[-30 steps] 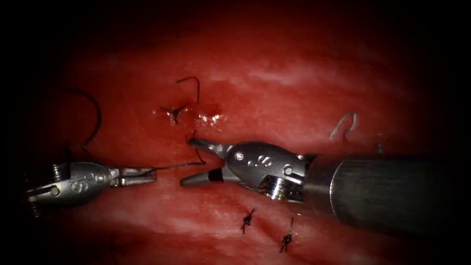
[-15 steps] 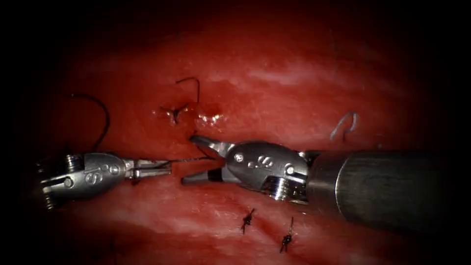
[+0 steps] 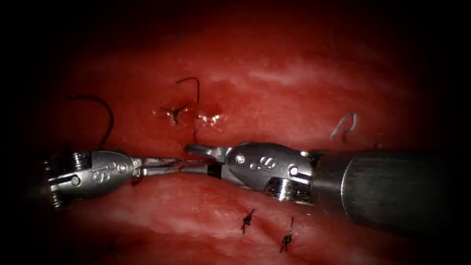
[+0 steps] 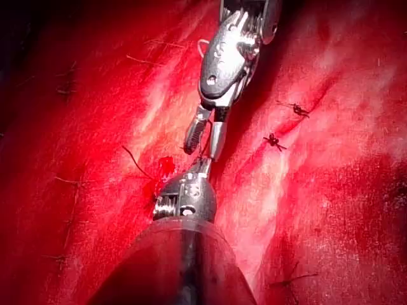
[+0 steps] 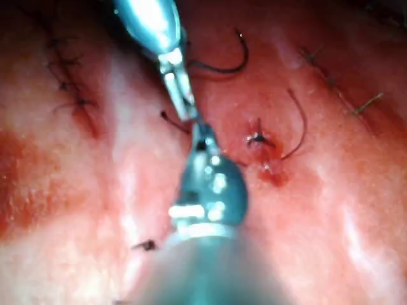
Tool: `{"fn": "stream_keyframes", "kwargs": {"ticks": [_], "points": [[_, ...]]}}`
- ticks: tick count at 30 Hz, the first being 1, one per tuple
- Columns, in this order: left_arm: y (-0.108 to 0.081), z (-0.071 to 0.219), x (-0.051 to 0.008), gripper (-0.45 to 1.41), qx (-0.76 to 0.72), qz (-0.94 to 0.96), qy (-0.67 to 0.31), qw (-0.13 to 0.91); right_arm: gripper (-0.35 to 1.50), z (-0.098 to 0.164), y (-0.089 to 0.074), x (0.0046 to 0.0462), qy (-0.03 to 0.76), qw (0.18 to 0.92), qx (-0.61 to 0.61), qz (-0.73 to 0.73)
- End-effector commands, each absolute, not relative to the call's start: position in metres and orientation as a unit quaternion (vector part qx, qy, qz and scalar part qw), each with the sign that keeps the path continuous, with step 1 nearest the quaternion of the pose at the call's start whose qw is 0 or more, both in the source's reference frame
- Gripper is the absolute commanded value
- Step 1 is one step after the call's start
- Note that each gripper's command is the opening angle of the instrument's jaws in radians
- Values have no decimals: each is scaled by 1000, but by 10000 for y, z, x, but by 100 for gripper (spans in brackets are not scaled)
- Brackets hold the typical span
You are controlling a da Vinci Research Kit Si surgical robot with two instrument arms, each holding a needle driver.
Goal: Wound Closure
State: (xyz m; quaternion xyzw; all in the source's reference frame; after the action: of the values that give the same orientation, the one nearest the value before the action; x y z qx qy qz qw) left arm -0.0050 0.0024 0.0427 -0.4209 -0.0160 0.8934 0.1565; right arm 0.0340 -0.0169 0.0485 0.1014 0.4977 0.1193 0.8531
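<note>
Black thin thread (image 3: 169, 161) is pinched by the left steel tool (image 3: 159, 166); right steel tool's (image 3: 189, 158) fingers, narrowed since, straddle it beside the knot (image 3: 174, 113).

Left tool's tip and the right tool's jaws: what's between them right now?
A short run of thread, seen in the endoscope view. The left tool, shut, holds it; the right tool has open jaws straddling it, holding nothing.
</note>
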Motion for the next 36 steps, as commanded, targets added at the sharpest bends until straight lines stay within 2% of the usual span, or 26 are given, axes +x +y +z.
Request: {"fn": "stream_keyframes", "kwargs": {"ticks": [1, 8, 9, 11, 12, 13, 16, 18, 22, 27, 31, 36], "points": [[26, 437, -56, -45, -422, 893, -17, 156, -35, 483, -170, 337, 506, 847, 102, 127], [26, 437, -56, -45, -421, 893, -16, 156, -35, 478, -167, 330, 508, 845, 102, 130], [27, 436, -55, -32, -419, 894, -15, 157, -35, 480, -167, 330, 508, 845, 102, 131], [30, 434, -54, 30, -420, 894, -10, 158, -35, 481, -166, 329, 508, 845, 102, 131], [31, 433, -53, 52, -421, 893, -8, 160, -35, 482, -166, 328, 508, 845, 102, 131], [36, 429, -48, 88, -426, 889, 1, 171, -35, 484, -164, 326, 509, 846, 101, 128], [43, 417, -32, 111, -437, 880, 16, 185, -35, 490, -161, 322, 507, 846, 100, 129], [45, 410, -22, 118, -441, 876, 20, 193, -35, 492, -160, 320, 507, 846, 100, 129], [37, 406, 7, 118, -435, 879, 29, 192, -35, 494, -159, 317, 508, 846, 99, 130], [24, 435, 34, 91, -420, 890, 55, 172, -35, 493, -158, 317, 509, 845, 99, 131], [24, 473, 27, 71, -406, 899, 75, 148, -35, 493, -158, 317, 509, 845, 98, 132], [19, 493, 21, 66, -402, 902, 88, 133, -35, 493, -158, 316, 511, 844, 98, 132]]}}
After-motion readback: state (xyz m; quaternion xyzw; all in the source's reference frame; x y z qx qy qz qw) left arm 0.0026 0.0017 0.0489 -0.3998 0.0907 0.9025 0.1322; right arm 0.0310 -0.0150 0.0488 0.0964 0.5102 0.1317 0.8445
